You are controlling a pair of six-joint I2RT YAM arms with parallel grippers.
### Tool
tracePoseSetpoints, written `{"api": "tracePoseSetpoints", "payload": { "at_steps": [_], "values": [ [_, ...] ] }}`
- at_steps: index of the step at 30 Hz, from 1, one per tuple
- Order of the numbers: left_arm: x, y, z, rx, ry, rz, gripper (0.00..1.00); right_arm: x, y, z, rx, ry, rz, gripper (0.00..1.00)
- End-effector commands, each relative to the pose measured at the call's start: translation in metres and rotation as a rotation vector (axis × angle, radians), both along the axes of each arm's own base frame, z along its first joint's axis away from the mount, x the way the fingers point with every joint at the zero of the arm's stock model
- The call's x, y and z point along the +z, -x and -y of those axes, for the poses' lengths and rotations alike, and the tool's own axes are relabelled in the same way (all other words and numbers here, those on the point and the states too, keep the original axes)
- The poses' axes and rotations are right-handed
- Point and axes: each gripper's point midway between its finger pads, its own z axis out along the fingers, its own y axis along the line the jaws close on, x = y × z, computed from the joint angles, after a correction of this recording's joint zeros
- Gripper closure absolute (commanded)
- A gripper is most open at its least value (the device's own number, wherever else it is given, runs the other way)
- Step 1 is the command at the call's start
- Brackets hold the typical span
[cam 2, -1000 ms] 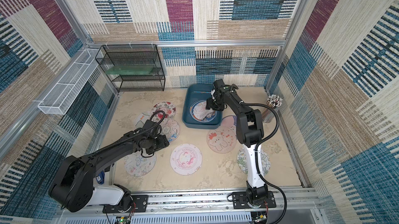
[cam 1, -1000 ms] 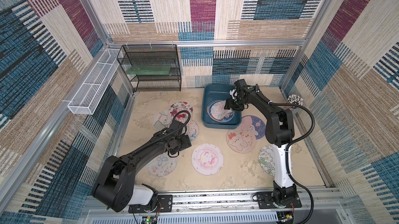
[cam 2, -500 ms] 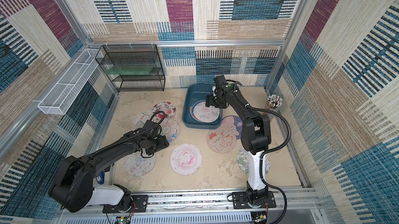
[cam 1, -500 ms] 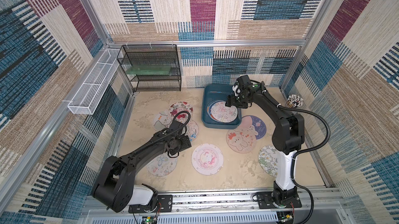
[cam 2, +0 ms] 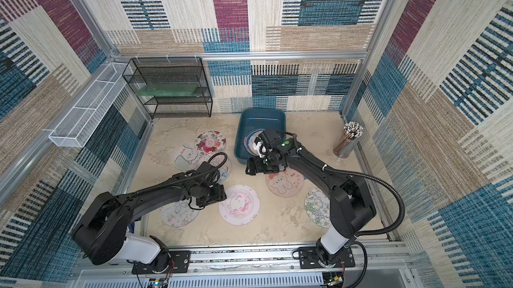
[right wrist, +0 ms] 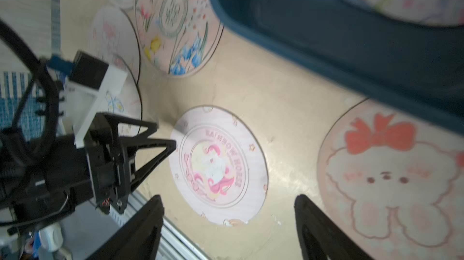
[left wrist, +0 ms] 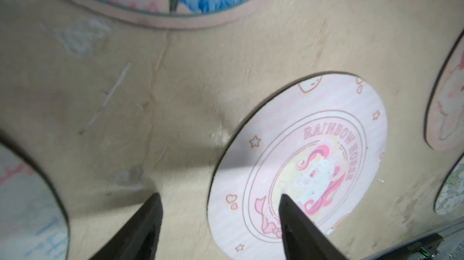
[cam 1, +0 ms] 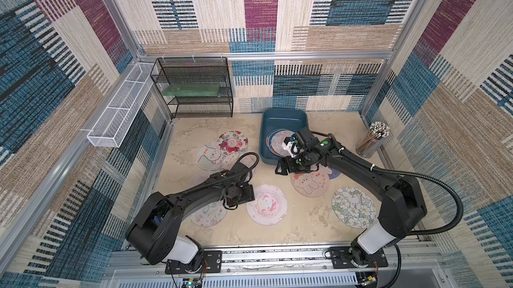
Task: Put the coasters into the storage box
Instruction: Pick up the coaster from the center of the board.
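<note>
Release is complete: right end effector (right wrist: pixel 227 203) hangs open and empty outside box (cam 1: pixel 284 115), coaster (cam 1: pixel 279 142) now inside; left end effector (left wrist: pixel 219 197), also open and empty, straddles rainbow coaster (left wrist: pixel 301 158) edge.

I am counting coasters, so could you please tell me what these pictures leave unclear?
- Coasters in the storage box: number unclear, the right arm partly covers them in both top views.
- Blue coaster: mostly hidden under that arm.
- Bear coaster: cut off by the right wrist view's edge.
</note>
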Motion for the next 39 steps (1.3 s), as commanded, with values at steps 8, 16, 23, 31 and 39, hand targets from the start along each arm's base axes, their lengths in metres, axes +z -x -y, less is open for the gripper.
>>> {"api": "tracePoseSetpoints", "payload": {
  "at_steps": [8, 16, 23, 31, 39],
  "values": [
    [-0.011, 0.017, 0.003, 0.000, -0.006, -0.040, 0.34, -0.050, 0.056, -0.012, 0.098, -0.089, -0.104, 0.14],
    [-0.016, 0.020, 0.010, -0.010, -0.006, -0.060, 0.36, -0.083, 0.073, -0.003, 0.111, -0.070, -0.165, 0.15],
    [-0.022, 0.025, 0.010, -0.012, -0.023, -0.083, 0.36, -0.101, 0.082, 0.006, 0.116, -0.034, -0.190, 0.16],
    [-0.025, 0.026, 0.012, -0.028, -0.038, -0.101, 0.38, -0.117, 0.084, 0.008, 0.112, -0.002, -0.217, 0.16],
    [-0.027, 0.029, 0.012, -0.033, -0.043, -0.113, 0.41, -0.122, 0.084, 0.006, 0.092, 0.033, -0.209, 0.16]
  ]
}}
